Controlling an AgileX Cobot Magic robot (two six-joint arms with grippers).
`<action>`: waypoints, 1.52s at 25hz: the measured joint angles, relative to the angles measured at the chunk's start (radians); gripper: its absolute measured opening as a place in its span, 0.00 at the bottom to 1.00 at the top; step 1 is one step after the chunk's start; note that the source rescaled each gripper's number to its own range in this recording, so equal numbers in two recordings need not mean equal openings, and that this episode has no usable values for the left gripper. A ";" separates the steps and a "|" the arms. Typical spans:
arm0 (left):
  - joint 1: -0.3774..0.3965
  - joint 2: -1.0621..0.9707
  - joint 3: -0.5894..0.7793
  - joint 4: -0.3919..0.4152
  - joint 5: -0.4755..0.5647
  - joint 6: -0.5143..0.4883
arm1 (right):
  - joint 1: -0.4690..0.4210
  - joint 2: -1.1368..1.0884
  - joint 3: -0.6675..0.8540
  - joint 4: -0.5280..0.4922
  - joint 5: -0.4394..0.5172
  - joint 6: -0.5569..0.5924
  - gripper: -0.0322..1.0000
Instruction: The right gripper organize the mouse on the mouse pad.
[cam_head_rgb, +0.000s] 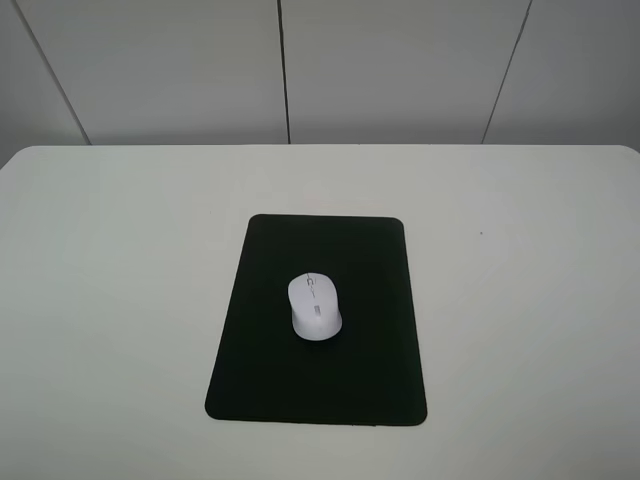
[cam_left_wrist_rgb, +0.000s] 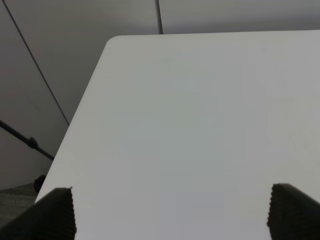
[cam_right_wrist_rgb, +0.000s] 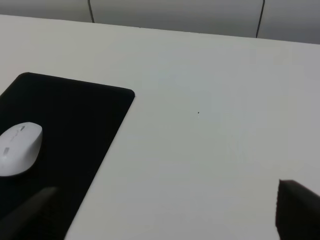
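— One white mouse (cam_head_rgb: 315, 308) is lying near the middle of the black mouse pad (cam_head_rgb: 260, 370), its nose pointing roughly away from the high camera and turned a little off the pad's long edges. Is anything left for the arm to do?

— Probably very little. Judging by how it is lying, the placing is done and only a small squaring-up may remain. Neither arm is showing in the high view, and nothing is touching the mouse.

— How is the right gripper (cam_right_wrist_rgb: 165, 220) standing?

— Its two dark fingertips (cam_right_wrist_rgb: 297, 210) are sitting far apart at the edges of the right wrist view, so the jaws are spread wide and carrying nothing. It is hovering over the white table (cam_head_rgb: 520, 300), beside the pad's edge, with the mouse (cam_right_wrist_rgb: 17, 149) off to one side.

— And the left gripper (cam_left_wrist_rgb: 172, 215)?

— Spread open too, over bare tabletop near a corner, well apart from the pad.

— So how should a correction go?

— Gently: the fingers should be closing on the mouse's smooth flanks, low and evenly, since a curved shell is likely to squirt out. The pad may slide, so a lift-and-turn is looking safer than a push.
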 joint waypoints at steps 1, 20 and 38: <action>0.000 0.000 0.000 0.000 0.000 0.000 | -0.005 0.000 0.000 -0.001 -0.001 0.000 1.00; 0.000 0.000 0.000 0.000 0.000 0.000 | -0.322 0.000 0.000 -0.005 -0.001 -0.022 1.00; 0.000 0.000 0.000 0.000 0.000 0.000 | -0.322 0.000 0.000 -0.005 -0.001 -0.022 1.00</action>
